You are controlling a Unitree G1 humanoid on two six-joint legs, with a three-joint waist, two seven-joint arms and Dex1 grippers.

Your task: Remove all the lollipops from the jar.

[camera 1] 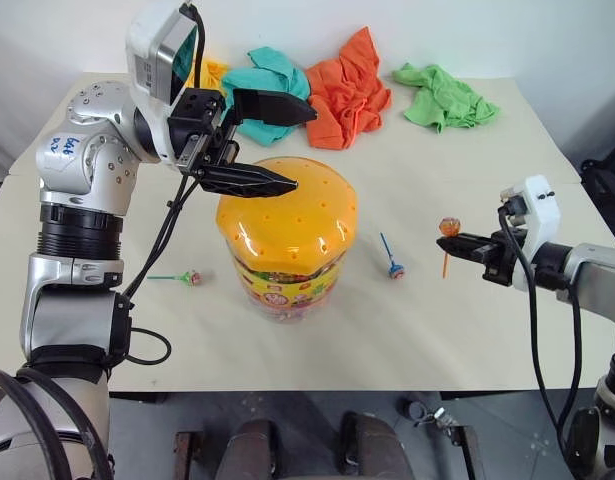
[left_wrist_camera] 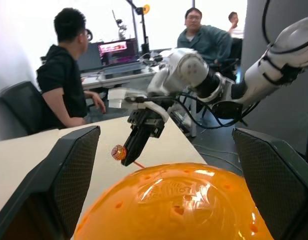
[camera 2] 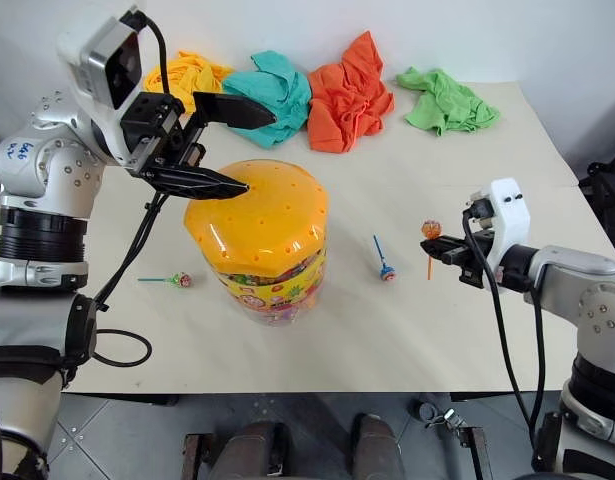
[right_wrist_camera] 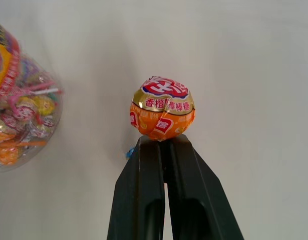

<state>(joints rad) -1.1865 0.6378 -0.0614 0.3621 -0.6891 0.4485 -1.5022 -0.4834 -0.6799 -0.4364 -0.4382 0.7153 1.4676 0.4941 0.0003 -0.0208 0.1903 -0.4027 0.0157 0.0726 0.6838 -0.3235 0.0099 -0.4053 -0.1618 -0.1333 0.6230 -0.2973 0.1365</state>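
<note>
Nearest, jar [camera 1: 287,250] stands mid-table, green lollipop [camera 1: 190,278] and blue lollipop [camera 1: 394,269] flat beside it | right gripper [camera 1: 455,238] pinches orange lollipop [camera 1: 448,228] above the table | left gripper [camera 1: 292,147] gapes wide over the lid

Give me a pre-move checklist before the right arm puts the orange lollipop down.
1. Right gripper shut on the orange lollipop: ok.
2. Bare table under it for the drop: ok.
3. Blue lollipop and green lollipop already out on the table: ok.
4. Left gripper open above the jar, holding nothing: ok.
5. Orange lid closed tight: cannot tell.
</note>
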